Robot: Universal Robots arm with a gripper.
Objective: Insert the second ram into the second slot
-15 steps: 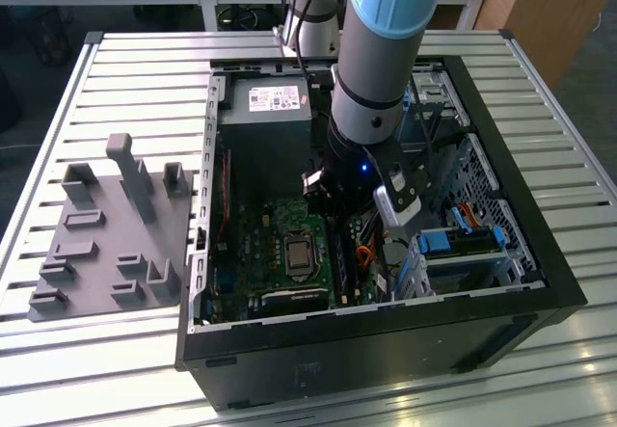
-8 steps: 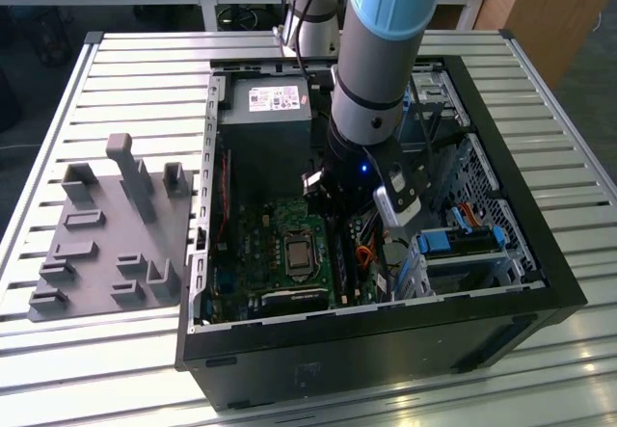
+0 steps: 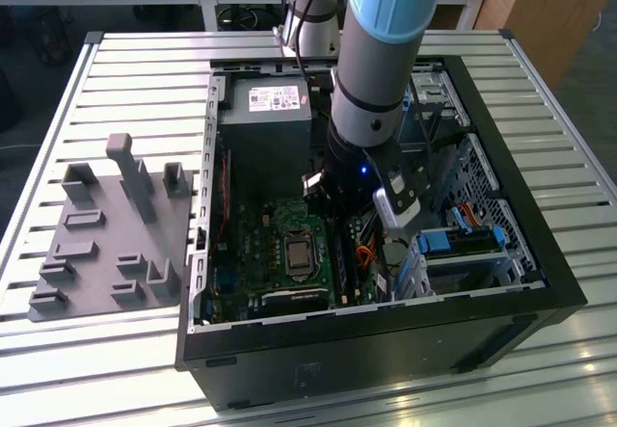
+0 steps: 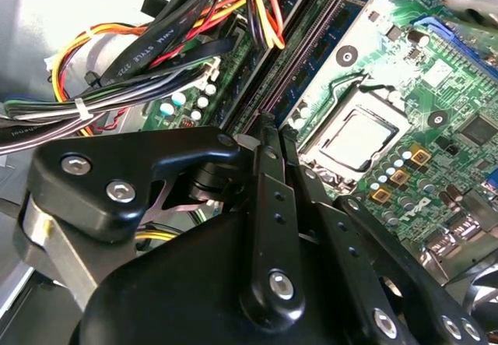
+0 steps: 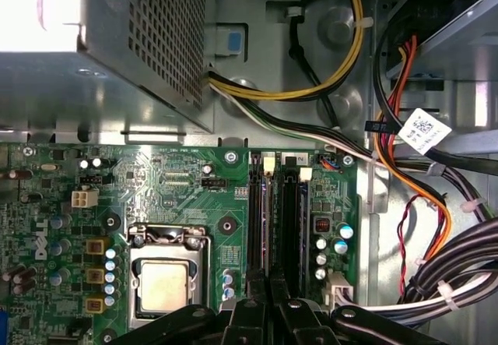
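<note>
Inside the open computer case (image 3: 540,282), over the memory slots (image 5: 276,220) beside the processor socket (image 5: 165,279), our gripper (image 5: 268,294) is closed on what seems to be the second ram (image 5: 270,228), standing edge-on in its slot; whether it is fully seated we cannot tell.

seen: my gripper (image 5: 268,302) fingers' spread narrow | hidden: second ram (image 5: 267,228) lower end covered
</note>
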